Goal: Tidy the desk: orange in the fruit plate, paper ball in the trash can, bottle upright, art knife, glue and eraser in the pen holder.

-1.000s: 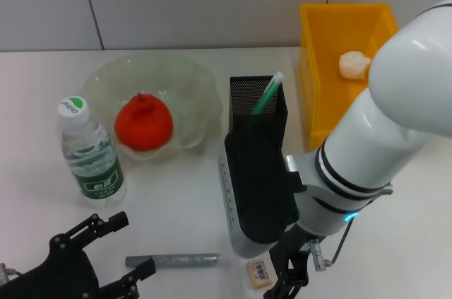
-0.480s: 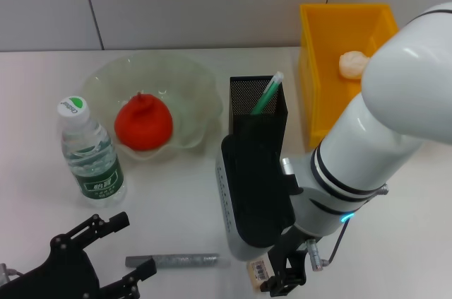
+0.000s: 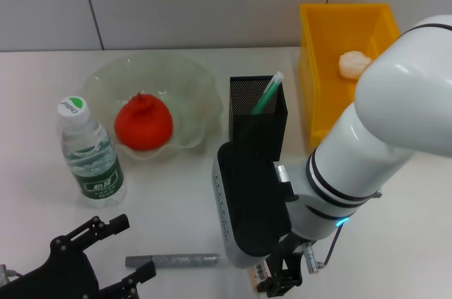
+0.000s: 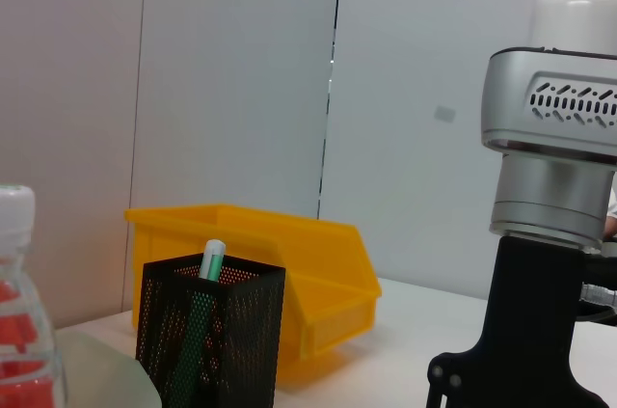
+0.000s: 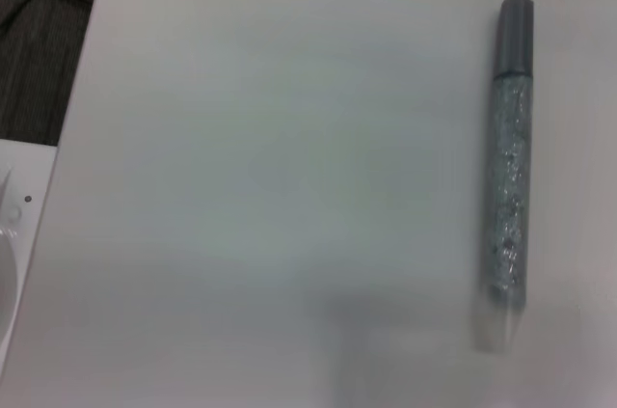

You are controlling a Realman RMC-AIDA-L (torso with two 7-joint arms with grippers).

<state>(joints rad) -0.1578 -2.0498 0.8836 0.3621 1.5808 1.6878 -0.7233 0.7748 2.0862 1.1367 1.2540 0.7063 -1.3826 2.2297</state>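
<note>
Right pincer (image 3: 277, 279) was still closing on the eraser (image 3: 261, 271): light, stiff, small, so we'd pinch its long sides. Left pincer (image 3: 120, 249) sat apart, idle.

Bright, even light falls from above. The white table (image 3: 176, 200) shows only soft, pale shadows. The right wrist view looks blurry, with the grey glitter stick (image 5: 509, 176) fuzzy.

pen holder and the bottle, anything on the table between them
Head view: bare tabletop between the bottle and pen holder; the fruit plate sits just behind that stretch.
</note>
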